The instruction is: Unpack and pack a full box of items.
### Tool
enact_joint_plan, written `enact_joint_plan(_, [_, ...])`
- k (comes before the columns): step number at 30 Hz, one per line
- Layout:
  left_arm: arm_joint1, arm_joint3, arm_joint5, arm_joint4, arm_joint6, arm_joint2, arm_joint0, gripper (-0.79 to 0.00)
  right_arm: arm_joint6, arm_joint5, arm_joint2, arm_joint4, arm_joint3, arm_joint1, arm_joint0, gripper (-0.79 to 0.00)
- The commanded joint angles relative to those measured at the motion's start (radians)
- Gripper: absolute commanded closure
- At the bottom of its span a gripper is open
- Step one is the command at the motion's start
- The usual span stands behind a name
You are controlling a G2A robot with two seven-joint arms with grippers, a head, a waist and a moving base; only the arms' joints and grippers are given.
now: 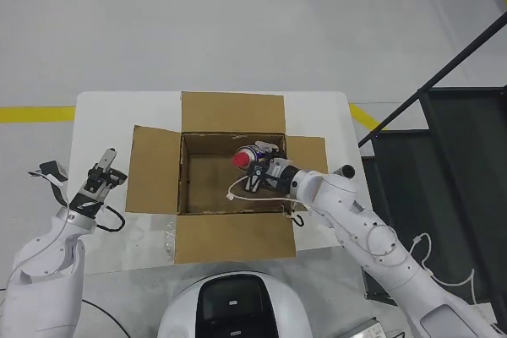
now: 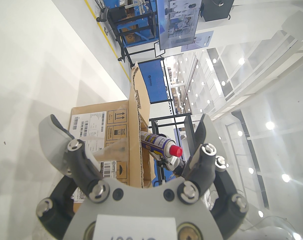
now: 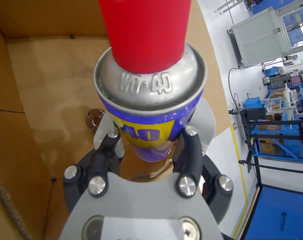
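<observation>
Over the open cardboard box (image 1: 232,114), the right gripper (image 3: 155,126) clamps a red-capped spray can (image 3: 151,83) by its body. Just beside the box's left flap, the left gripper (image 2: 128,126) hangs spread wide.

1. The spray can (image 3: 141,136) is coloured deep blue with a yellow panel. Its shoulder is bare silver metal, and its cap (image 3: 144,21) is bright red.
2. The box (image 1: 237,241) is plain brown cardboard inside and out. On one outer side, white labels (image 2: 89,126) are printed with black barcodes, and black handling symbols are printed beside them.
3. The counter (image 1: 110,114) is white.
4. The floor (image 1: 34,51) is pale grey and is crossed by a yellow stripe (image 1: 25,114).
5. The right claw (image 3: 153,126) is made up of light grey fingers, black links and silver screws. The left claw (image 2: 127,126) is coloured the same.
6. A small ring (image 3: 94,119) of dull brownish metal is seen against the brown inside of the box.
</observation>
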Motion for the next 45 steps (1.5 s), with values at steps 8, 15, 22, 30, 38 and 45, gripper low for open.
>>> enact_joint_plan(8, [0.0,0.0,0.0,0.0,0.0,0.0,0.0,-0.785,0.022,-0.002,-0.039,0.083,0.11,-0.028,0.066,-0.785])
enact_joint_plan(15, [0.0,0.0,0.0,0.0,0.0,0.0,0.0,-0.785,-0.013,-0.125,0.025,0.232,0.082,-0.019,0.037,-0.785])
enact_joint_plan(22, [0.0,0.0,0.0,0.0,0.0,0.0,0.0,-0.785,-0.035,-0.3,0.124,0.473,0.042,-0.001,-0.027,-0.785])
enact_joint_plan(30, [0.0,0.0,0.0,0.0,0.0,0.0,0.0,-0.785,-0.008,-0.539,0.322,0.806,-0.028,0.045,-0.157,-0.785])
enact_joint_plan(38, [0.0,0.0,0.0,0.0,0.0,0.0,0.0,-0.785,-0.1,-0.587,0.61,0.884,-0.07,0.093,-0.325,-0.785])
enact_joint_plan(45, [0.0,0.0,0.0,0.0,0.0,0.0,0.0,-0.785,-0.219,-0.577,0.719,0.811,0.114,0.108,-0.349,-0.785])
